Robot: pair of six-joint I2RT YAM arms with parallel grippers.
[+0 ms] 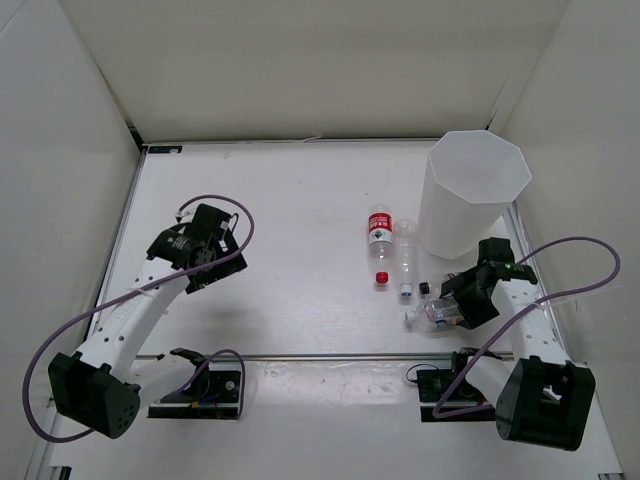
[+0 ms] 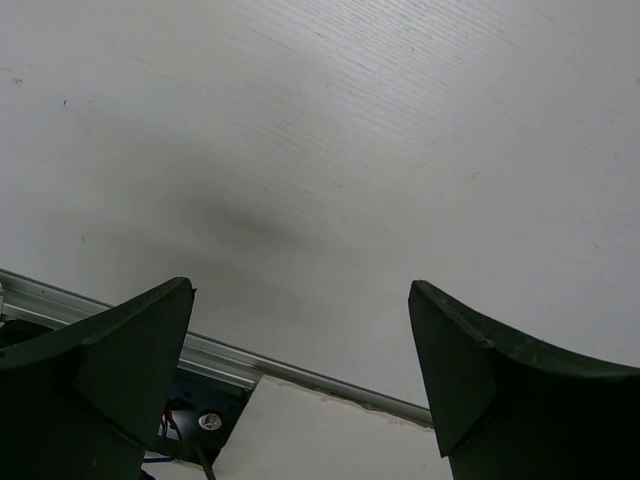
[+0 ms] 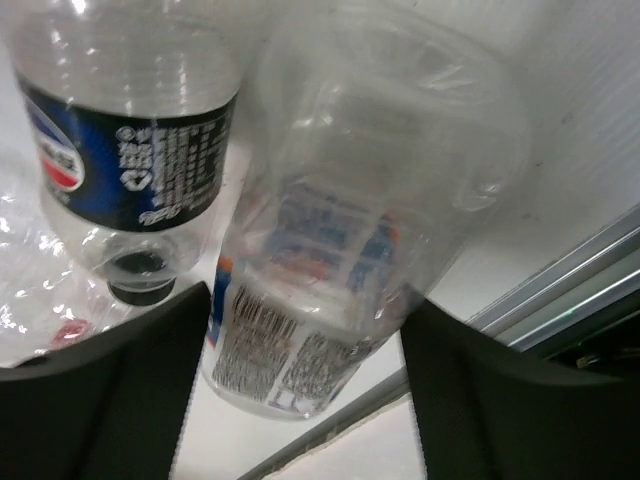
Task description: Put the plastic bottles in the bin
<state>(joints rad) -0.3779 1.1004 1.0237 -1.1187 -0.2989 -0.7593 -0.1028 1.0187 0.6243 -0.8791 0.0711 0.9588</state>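
Note:
The bin [image 1: 475, 190] stands at the back right. A red-labelled bottle [image 1: 380, 232] with a red cap and a plain clear bottle [image 1: 406, 258] lie side by side left of it. My right gripper [image 1: 447, 308] is below the bin, closing on a short clear bottle with a blue-orange label [image 3: 330, 260]; its fingers [image 3: 150, 380] are on both sides. A second bottle with a dark blue label and dark cap [image 3: 125, 150] lies beside that one, its cap also showing from above [image 1: 424, 288]. My left gripper [image 1: 205, 248] is open and empty at the left, seen over bare table [image 2: 300, 370].
A metal rail [image 1: 320, 357] crosses the table in front of the arm bases. White walls enclose the table at the back and sides. The right arm's purple cable [image 1: 590, 270] loops near the right wall.

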